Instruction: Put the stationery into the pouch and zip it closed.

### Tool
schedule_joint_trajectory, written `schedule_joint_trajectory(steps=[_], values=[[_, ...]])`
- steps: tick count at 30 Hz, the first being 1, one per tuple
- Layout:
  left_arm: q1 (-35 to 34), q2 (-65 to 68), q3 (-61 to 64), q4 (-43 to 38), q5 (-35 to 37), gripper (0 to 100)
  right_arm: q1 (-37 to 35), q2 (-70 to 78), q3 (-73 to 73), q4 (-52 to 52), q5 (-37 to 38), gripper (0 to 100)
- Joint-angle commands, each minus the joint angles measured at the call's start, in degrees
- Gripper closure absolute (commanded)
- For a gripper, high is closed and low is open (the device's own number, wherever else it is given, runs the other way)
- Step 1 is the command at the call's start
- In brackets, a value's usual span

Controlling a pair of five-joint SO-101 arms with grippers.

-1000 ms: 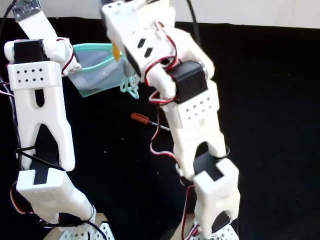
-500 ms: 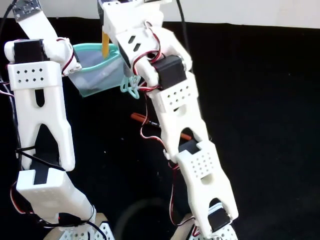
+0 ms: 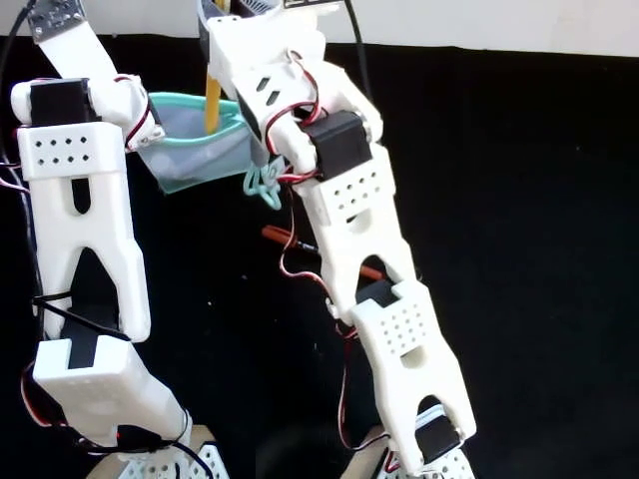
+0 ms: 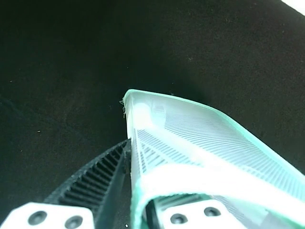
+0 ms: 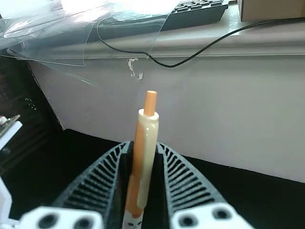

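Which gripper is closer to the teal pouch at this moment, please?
Left. The left gripper is clamped on the edge of the pouch, touching it. The right gripper sits just above the pouch's opening, gripping an upright orange pen.

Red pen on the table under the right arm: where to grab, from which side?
Take the red pen by its exposed end, probably from straight above, closing across the barrel. It lies flat and slanted on the table, its middle hidden under the right arm. The right hand is shut on the orange pen, the left hand on the pouch.
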Motion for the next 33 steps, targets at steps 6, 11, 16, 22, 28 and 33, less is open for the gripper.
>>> schedule_joint_trajectory(steps=[6, 11, 16, 22, 28, 33], values=[[-1.6, 1.5, 0.9, -1.8, -0.3, 99, -6.5, -5.4, -6.3, 4.9, 0.1, 99.1], [-2.6, 4.1, 0.7, -1.9, -0.2, 99, -10.2, -5.3, -6.3, 8.8, 0.8, 99.1], [-3.7, 5.1, 0.5, -2.0, -0.1, 99, -10.5, -5.6, -6.3, 13.8, 4.0, 99.1], [-3.6, 5.1, 0.5, -2.0, -0.1, 99, -10.3, -5.8, -6.3, 18.4, 4.1, 98.9], [-3.6, 5.1, 0.5, -2.0, -0.1, 99, -8.7, -5.8, -6.3, 19.1, 4.1, 96.4], [-3.6, 5.4, 0.5, -2.0, -0.1, 99, -8.0, -5.8, -6.3, 19.1, 4.1, 82.7]])
